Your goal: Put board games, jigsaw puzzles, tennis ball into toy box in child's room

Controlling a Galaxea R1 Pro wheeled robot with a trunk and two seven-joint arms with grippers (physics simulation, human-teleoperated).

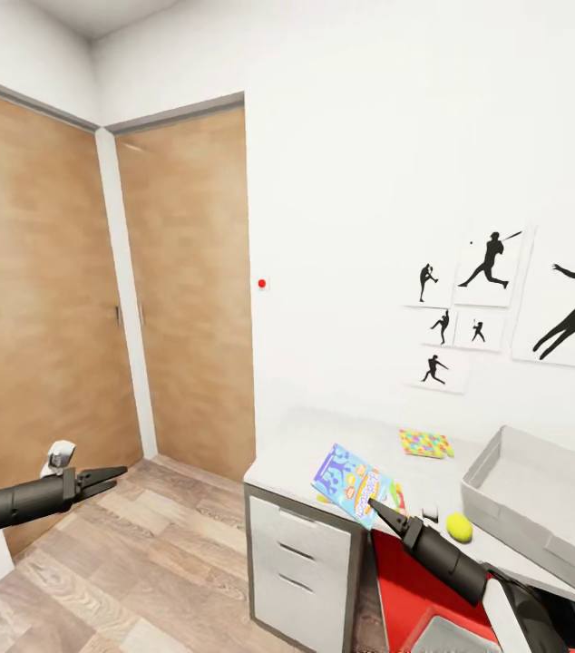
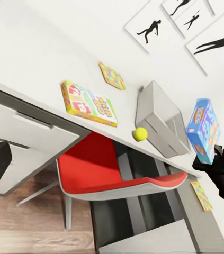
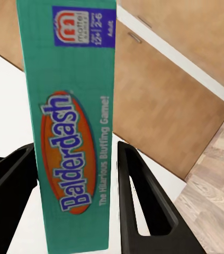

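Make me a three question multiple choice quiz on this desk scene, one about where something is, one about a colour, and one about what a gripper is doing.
1. Where does the tennis ball lie?
A. inside the toy box
B. on the table beside the toy box
C. on the floor

2. What colour is the seat of the chair under the table?
A. red
B. blue
C. black

3. What is the right gripper doing?
A. hanging open with nothing in it
B. pressing on a drawer
C. gripping the Balderdash game box

Answers:
1. B, the ball rests on the table just in front of the toy box.
2. A, the left wrist view shows a red seat.
3. C, the right wrist view shows the Balderdash game box between its fingers.
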